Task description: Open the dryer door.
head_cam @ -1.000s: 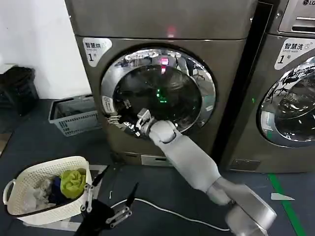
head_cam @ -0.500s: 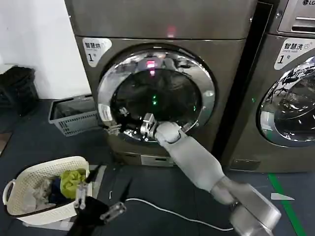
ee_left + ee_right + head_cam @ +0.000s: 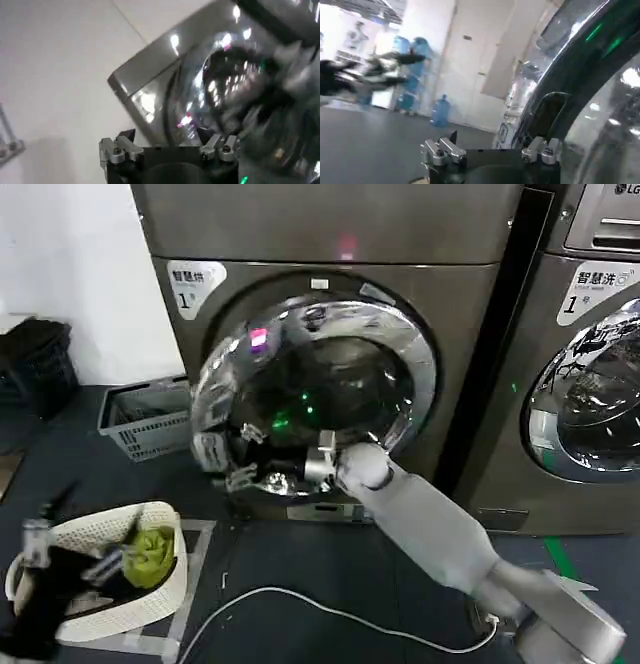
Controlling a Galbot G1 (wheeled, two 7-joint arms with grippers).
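1 arm works: right hand (image 3: 240, 474) sits at the lower-left rim of the dryer door (image 3: 310, 399), fingers open, one hooked behind its edge, door ajar and hinged right on the dryer (image 3: 330, 244); left hand (image 3: 75, 549) moves low, grip unreadable.
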